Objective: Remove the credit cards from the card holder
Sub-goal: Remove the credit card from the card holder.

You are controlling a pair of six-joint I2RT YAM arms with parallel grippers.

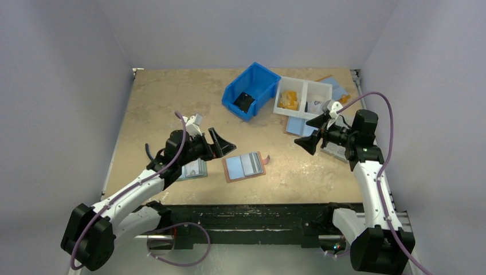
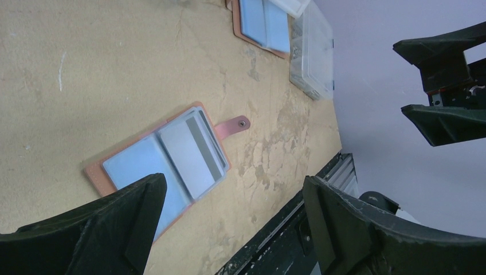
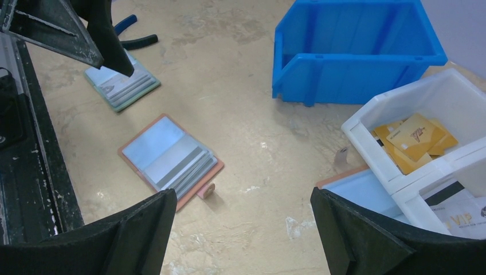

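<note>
The card holder (image 1: 245, 166) lies open and flat at the table's middle, salmon-brown edged with light-blue lining and a snap tab on its right. Grey cards (image 2: 192, 152) sit stacked in its right half. It also shows in the left wrist view (image 2: 132, 172) and the right wrist view (image 3: 169, 157). My left gripper (image 1: 224, 148) is open and empty, hovering just left of the holder; in its own view (image 2: 234, 189) the jaws stand wide apart. My right gripper (image 1: 304, 132) is open and empty, raised to the holder's right (image 3: 242, 197).
A green-edged holder of cards (image 1: 193, 169) lies under the left arm. A blue bin (image 1: 252, 90) and a white divided tray (image 1: 302, 97) with yellow cards stand at the back. Another blue-lined card holder lies partly under the tray.
</note>
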